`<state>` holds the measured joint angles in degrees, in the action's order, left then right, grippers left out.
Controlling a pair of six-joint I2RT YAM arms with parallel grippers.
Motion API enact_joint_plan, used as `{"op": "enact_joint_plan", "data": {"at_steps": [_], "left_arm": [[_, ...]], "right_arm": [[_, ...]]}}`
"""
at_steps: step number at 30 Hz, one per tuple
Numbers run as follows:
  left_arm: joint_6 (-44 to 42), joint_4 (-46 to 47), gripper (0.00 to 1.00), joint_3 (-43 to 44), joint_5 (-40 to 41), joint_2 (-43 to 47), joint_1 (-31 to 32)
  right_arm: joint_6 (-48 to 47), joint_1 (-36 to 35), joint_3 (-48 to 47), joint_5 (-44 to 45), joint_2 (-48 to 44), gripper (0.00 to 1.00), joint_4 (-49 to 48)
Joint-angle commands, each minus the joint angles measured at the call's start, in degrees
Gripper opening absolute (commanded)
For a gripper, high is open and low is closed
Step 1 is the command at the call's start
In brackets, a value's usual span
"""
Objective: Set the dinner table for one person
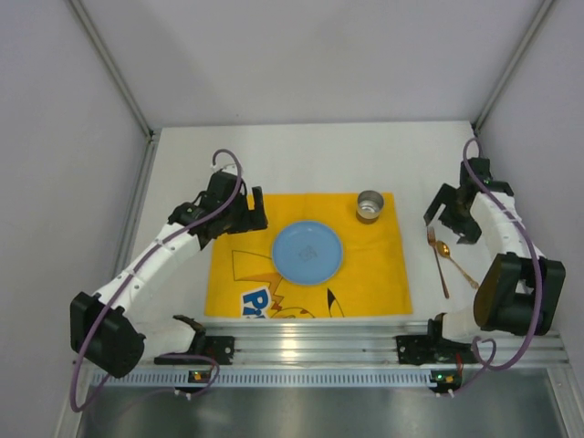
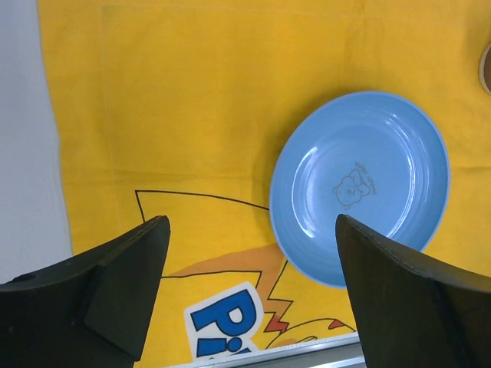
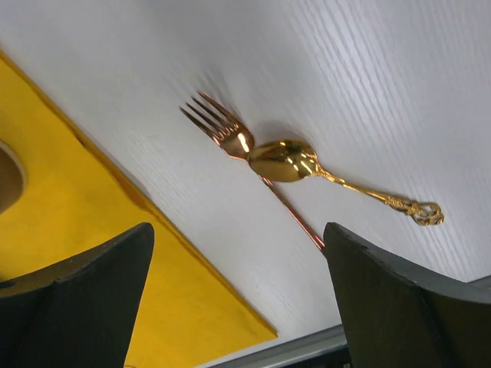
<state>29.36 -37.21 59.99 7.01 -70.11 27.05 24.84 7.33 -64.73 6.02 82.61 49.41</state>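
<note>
The white dinner table [image 1: 301, 155] carries a yellow cartoon-printed mat [image 1: 374, 274]. A blue plate [image 1: 307, 252] sits at the mat's middle and a small metal cup [image 1: 370, 205] at its far right corner. A copper fork [image 1: 439, 265] and a gold spoon [image 1: 456, 263] lie crossed on the bare table right of the mat. My left gripper [image 1: 250, 217] is open and empty above the mat, left of the plate [image 2: 360, 184]. My right gripper [image 1: 452, 219] is open and empty above the table, just beyond the fork [image 3: 222, 130] and spoon [image 3: 284, 159].
A metal rail [image 1: 319, 342] runs along the table's near edge in front of the arm bases. White walls with grey frame posts close in the left, right and far sides. The cup's rim shows at the left wrist view's right edge [image 2: 486, 67].
</note>
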Motion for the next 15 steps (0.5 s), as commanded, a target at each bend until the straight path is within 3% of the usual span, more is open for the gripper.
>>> {"op": "enact_joint_plan", "data": {"at_steps": [1,7,15], "left_arm": [[0.7,4.2,0.94,-1.1,-3.2,0.7,-0.2],[0.8,6.4,0.93,-2.4,-4.5,-0.9,-0.2],[1.7,7.2,0.92,-3.2,-3.9,-1.1,-0.2]], "right_arm": [[-1.9,2.3,5.2,-4.3,-1.9,0.91,-0.4],[-1.9,3.3,11.9,-5.6,-2.5,0.79,-1.6],[-2.8,4.2,9.1,-3.5,2.0,0.65,-1.7]]}}
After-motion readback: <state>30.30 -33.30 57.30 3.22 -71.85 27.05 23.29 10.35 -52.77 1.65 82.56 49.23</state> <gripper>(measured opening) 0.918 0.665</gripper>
